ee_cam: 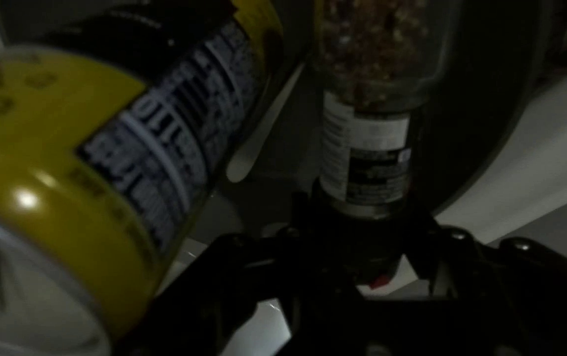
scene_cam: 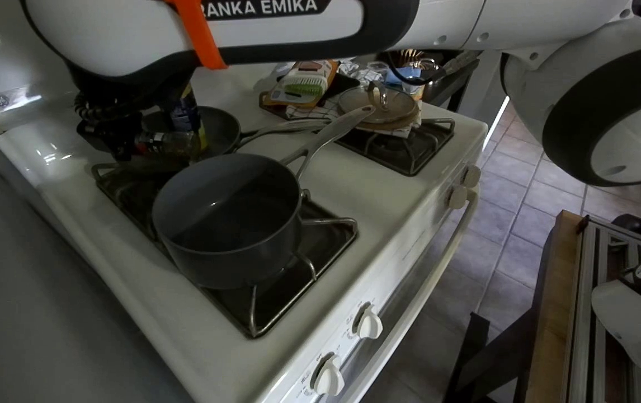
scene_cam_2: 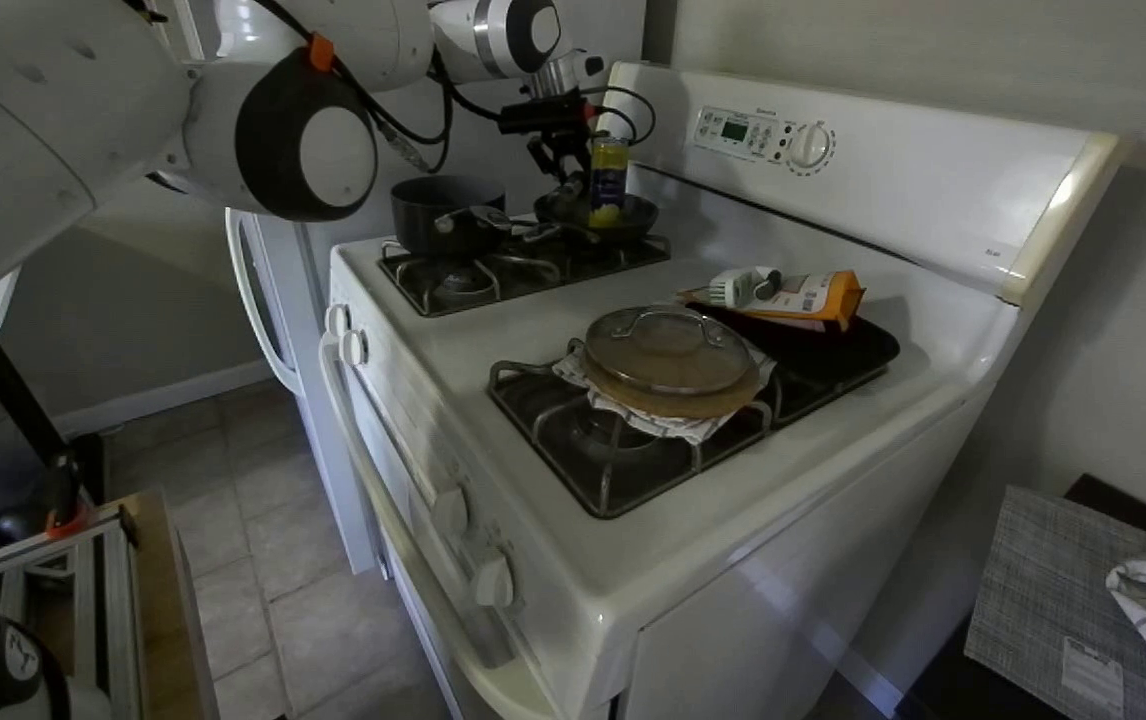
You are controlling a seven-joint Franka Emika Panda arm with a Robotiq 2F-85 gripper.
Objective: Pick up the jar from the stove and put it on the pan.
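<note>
My gripper (ee_cam: 362,217) is shut on the dark cap end of a glass spice jar (ee_cam: 370,143) with reddish flakes and a label. In an exterior view the spice jar (scene_cam: 179,144) lies nearly level over the shallow dark frying pan (scene_cam: 224,127); my gripper (scene_cam: 128,140) is at its cap end. A yellow can with a dark blue band (scene_cam_2: 609,183) stands upright at the frying pan (scene_cam_2: 638,222), beside the gripper (scene_cam_2: 565,165). The can (ee_cam: 66,128) is close left of the jar in the wrist view. The stove (scene_cam: 387,193) is white. The wrist view is dark.
A deep grey saucepan (scene_cam: 225,268) stands on the front burner, its handle near the frying pan's. Farther along the stove are a glass-lidded dish (scene_cam_2: 671,350) on a cloth, a brush (scene_cam_2: 731,290) and an orange package (scene_cam_2: 823,296). The raised back panel (scene_cam_2: 893,180) borders the stove.
</note>
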